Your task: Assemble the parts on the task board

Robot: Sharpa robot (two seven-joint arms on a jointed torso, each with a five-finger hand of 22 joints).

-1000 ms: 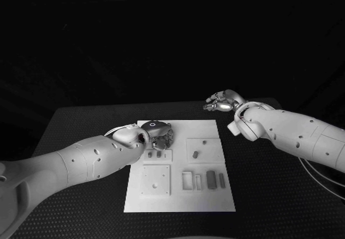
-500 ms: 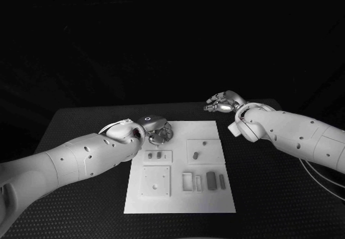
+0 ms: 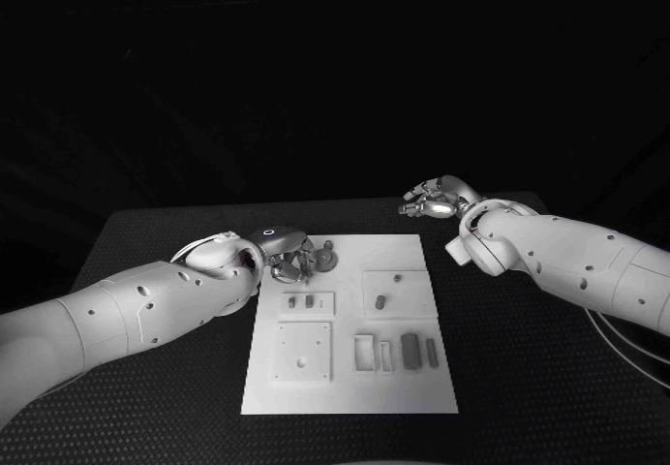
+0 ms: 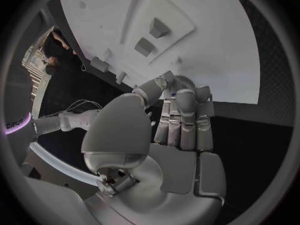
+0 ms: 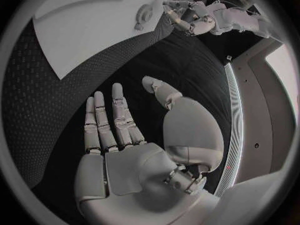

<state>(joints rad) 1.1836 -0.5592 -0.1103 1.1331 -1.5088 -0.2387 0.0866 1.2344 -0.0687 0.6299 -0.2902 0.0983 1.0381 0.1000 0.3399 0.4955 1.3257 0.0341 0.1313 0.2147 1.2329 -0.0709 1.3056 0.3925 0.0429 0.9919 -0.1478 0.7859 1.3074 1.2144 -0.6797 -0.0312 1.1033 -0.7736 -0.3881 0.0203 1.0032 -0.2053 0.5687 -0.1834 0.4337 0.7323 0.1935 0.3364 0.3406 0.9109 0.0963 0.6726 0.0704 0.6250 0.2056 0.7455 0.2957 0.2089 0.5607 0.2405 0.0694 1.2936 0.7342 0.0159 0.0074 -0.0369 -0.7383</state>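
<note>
- Left hand (image 3: 296, 260): beside a round ridged disc part (image 3: 325, 258) lying on the task board (image 3: 350, 387), upper left of its plate.
- Right hand (image 3: 433, 199): hanging spread and empty, upper right.
- Advice: disc needs level seating.
- Board: matte white, rectangular recesses holding small blocks (image 3: 410, 350).
</note>
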